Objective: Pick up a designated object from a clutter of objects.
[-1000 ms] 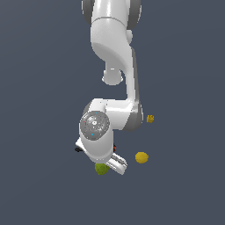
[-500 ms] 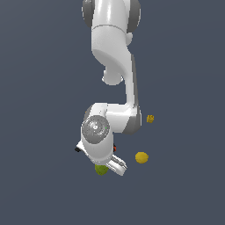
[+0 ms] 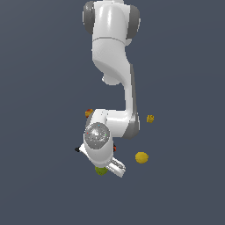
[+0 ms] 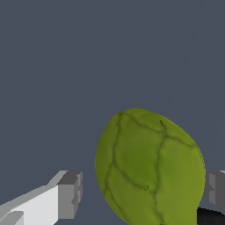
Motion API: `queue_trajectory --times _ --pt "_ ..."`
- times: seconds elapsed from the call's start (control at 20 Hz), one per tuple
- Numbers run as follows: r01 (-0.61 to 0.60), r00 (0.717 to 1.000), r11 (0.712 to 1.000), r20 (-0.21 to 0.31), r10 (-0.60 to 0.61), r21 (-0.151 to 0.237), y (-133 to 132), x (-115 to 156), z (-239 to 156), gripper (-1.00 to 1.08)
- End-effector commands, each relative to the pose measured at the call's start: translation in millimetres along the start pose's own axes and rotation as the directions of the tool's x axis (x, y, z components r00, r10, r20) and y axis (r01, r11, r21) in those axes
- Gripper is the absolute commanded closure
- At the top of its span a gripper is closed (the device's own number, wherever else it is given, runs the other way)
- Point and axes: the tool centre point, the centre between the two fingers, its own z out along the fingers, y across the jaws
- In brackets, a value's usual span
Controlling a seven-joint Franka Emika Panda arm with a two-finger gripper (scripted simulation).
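1. Down low over the grey floor, the white arm (image 3: 115,66) folds over and its wrist hangs right above the olive-green pear (image 3: 101,171), only a sliver of green peeking out beneath the hand in the exterior view.
2. And the wrist view tells it best: the pear (image 4: 149,167) sits squarely between the two grey fingers (image 4: 70,194), mottled skin veined with dark lines, filling most of the gap.
3. The gripper (image 4: 143,193) stands spread wide. One finger is clear of the pear with a strip of floor showing between them; the other finger, at the frame's far edge, sits just beside the fruit's flank, and I cannot tell whether it touches.
4. So nothing clamped here: the pear lies between open jaws, closer to one finger than the other.
5. A patch of black (image 4: 211,217) pokes in at the corner of the wrist view just beside the pear; too little shows to name it.
6. Off to the exterior view's right, the yellow lemon (image 3: 141,157) rests on the floor, near the hand but apart from it.
7. Further up on that side sits a tiny yellow piece (image 3: 150,118), well apart from the pear.
8. A small red-yellow ball (image 3: 88,113) peeks out beside the arm's elbow link.
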Motion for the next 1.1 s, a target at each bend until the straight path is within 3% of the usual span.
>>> queue_trajectory --times 0.0,0.65,1.05 --pt "0.0 1.0 1.0 -0.001 0.0 0.001 -0.4 0.8 -0.6 1.08" --pt "0.0 1.0 1.0 -0.001 0.0 0.0 0.5 0.1 -2.3 1.08" --pt "0.0 1.0 1.0 -0.001 0.0 0.0 6.1 -5.5 -29.9 1.08"
